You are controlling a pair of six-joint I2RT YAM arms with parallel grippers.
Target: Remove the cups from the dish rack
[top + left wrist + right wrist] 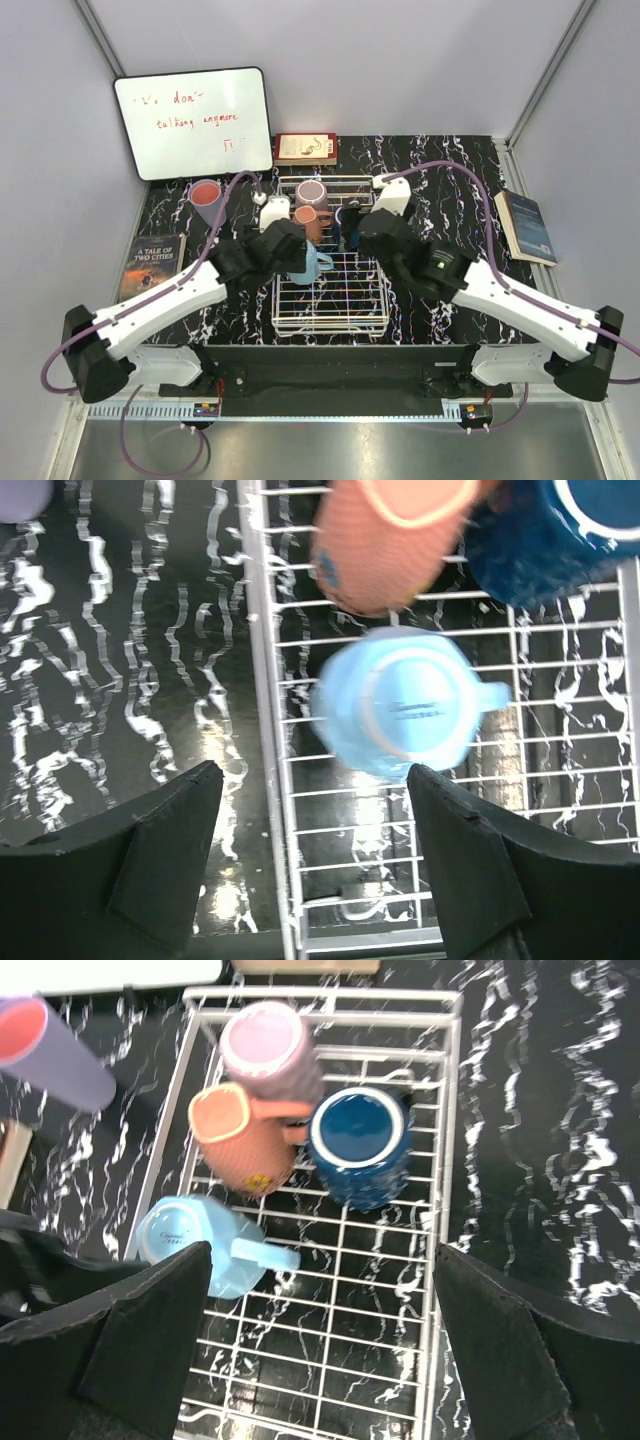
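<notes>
1. Okay, left gripper [315, 775]: jaws spread, empty, over the dish rack's [340, 300] left rim, light blue cup [400, 705] just ahead.
2. Right gripper [322, 1255]: jaws wide apart, holding nothing, above the rack.
3. Light blue cup: upside down on the wires, near-left of rack, handle pointing right. Probably glazed ceramic, so rigid, slick, chippable and fairly light. Pinch across the body.
4. Orange cup [240, 1135] and dark blue cup [360, 1140]: side by side mid-rack, both inverted.
5. Mauve cup [265, 1045]: far end of rack.
6. Lavender cup [207, 200]: outside the rack, on the table, far left.
</notes>
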